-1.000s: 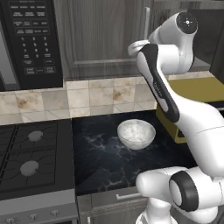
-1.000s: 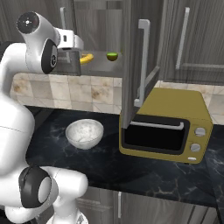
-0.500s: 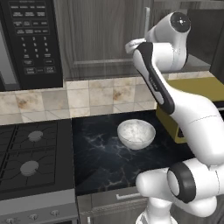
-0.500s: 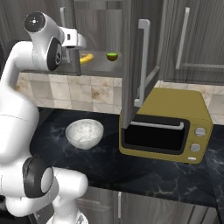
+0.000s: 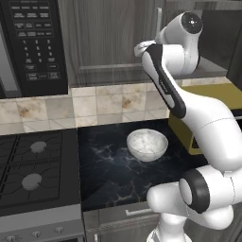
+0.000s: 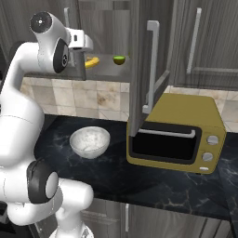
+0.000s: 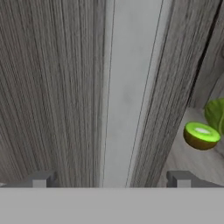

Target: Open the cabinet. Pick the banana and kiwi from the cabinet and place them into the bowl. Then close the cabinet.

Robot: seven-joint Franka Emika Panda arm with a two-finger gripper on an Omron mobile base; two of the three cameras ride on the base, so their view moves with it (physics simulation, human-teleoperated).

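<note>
**Open gripper squared up to the left door's handle, fruit off to one side**

Hand view: the gripper is spread wide and grasping nothing, its two dark fingertips standing either side of a pale bar that runs straight up the frame. That bar looks like the silver handle of the cabinet's left door, close ahead, with wood grain on both sides. Its long axis is vertical and passes between the fingertips, so a straight push forward and a squeeze should catch it. I cannot tell whether the tips already reach past the bar.

Taking the handle as landmark: the kiwi lies to its right and farther in, on the grey shelf, cut face up, with a larger green fruit just behind it. From the right base view the banana rests on that shelf between the gripper and the kiwi, lying lengthwise along the shelf. The right door already hangs open, well right of the handle.

The bowl sits on the dark counter, below the handle and empty. A yellow oven stands right of it, under the open door.

My guess is the left door comes next, before either fruit is lifted.
</note>
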